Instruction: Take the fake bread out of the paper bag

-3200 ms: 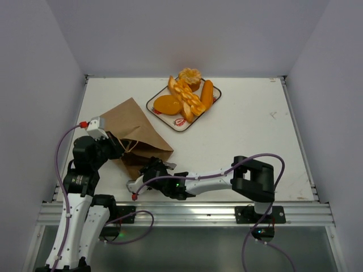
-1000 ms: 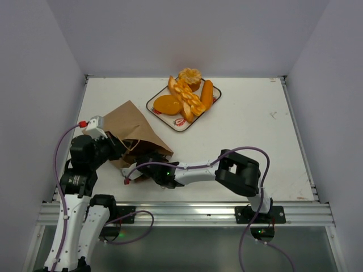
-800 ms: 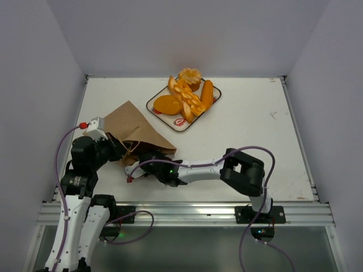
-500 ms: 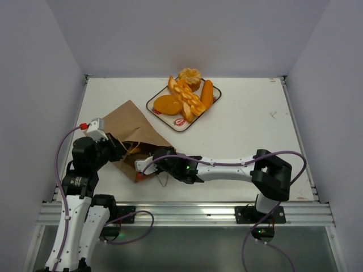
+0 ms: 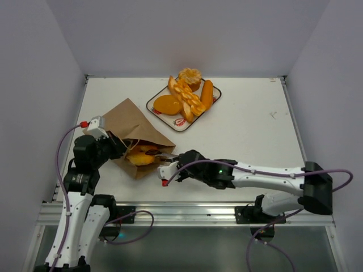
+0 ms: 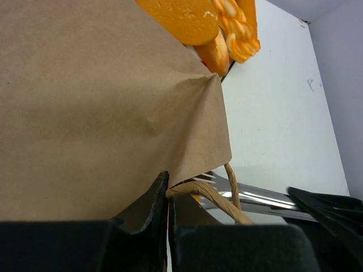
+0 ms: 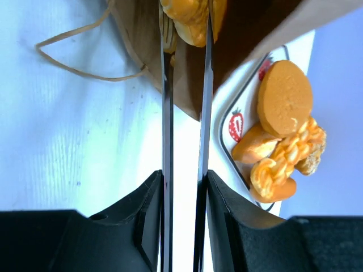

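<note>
The brown paper bag [image 5: 133, 126] lies at the left, mouth toward the near edge. My left gripper [image 5: 117, 148] is shut on the rim of the bag's mouth by a cord handle, as the left wrist view [image 6: 168, 195] shows, and holds the bag [image 6: 96, 96] open. My right gripper [image 5: 182, 166] is shut on metal tongs [image 7: 166, 113]. The tongs' tips clamp a golden piece of fake bread [image 7: 190, 20] at the bag's mouth, also visible from above [image 5: 142, 154]. Several more bread pieces [image 5: 184, 99] lie on the tray.
The white strawberry-print tray [image 5: 180, 126] stands at the back middle, just right of the bag, and shows in the right wrist view [image 7: 238, 127]. A loose cord handle [image 7: 68, 54] lies on the table beside the tongs. White walls enclose the table.
My right arm has drawn back to the right, out of the bag. The tongs now hold a bread piece at the bag's mouth. The left gripper keeps its hold on the bag.
</note>
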Controlling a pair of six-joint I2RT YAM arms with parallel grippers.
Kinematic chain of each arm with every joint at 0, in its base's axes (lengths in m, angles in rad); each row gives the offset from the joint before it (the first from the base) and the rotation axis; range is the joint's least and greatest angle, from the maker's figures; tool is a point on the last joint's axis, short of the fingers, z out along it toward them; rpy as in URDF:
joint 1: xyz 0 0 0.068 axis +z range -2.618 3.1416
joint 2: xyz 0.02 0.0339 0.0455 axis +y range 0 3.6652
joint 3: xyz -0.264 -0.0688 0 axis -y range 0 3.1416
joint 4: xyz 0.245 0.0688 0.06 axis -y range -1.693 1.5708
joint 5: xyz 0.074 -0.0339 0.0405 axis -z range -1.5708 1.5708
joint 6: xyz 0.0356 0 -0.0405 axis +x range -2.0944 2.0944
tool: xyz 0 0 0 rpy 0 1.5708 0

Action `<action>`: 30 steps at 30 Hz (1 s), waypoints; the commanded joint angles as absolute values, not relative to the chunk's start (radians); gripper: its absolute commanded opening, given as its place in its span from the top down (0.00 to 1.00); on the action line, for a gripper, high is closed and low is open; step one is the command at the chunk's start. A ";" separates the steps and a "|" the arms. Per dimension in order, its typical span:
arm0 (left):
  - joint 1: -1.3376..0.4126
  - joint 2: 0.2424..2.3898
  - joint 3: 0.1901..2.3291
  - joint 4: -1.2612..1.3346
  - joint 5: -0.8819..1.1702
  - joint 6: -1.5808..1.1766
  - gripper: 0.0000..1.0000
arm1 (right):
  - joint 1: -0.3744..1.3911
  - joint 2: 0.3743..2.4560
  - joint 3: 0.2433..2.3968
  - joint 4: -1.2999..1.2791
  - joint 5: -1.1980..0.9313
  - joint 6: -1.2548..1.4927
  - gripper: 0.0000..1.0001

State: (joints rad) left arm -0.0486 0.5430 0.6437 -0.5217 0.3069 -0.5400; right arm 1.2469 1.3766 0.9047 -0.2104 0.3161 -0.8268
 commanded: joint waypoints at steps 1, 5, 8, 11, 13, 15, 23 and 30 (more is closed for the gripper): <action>-0.054 0.563 0.615 -0.434 0.301 -0.552 0.96 | 1.235 1.179 0.884 -0.274 0.241 -0.802 1.00; -0.054 0.583 0.621 -0.413 0.301 -0.555 0.96 | 1.189 1.002 0.851 -0.424 0.152 -0.818 1.00; -0.054 0.597 0.634 -0.400 0.296 -0.558 0.96 | 1.164 0.898 0.856 -0.561 0.065 -0.831 1.00; -0.054 0.615 0.664 -0.397 0.281 -0.558 0.96 | 1.144 0.823 0.862 -0.658 0.020 -0.822 1.00; -0.054 0.624 0.684 -0.391 0.253 -0.555 0.96 | 1.126 0.787 0.848 -0.679 0.012 -0.822 1.00; -0.054 0.640 0.689 -0.380 0.223 -0.554 0.95 | 1.100 0.735 0.845 -0.710 0.005 -0.822 1.00; -0.054 0.712 0.683 -0.310 0.199 -0.571 0.95 | 0.999 0.646 0.908 -0.773 -0.003 -0.795 1.00; -0.054 0.687 0.684 -0.330 0.189 -0.545 0.95 | 0.930 0.637 0.971 -0.772 0.040 -0.790 1.00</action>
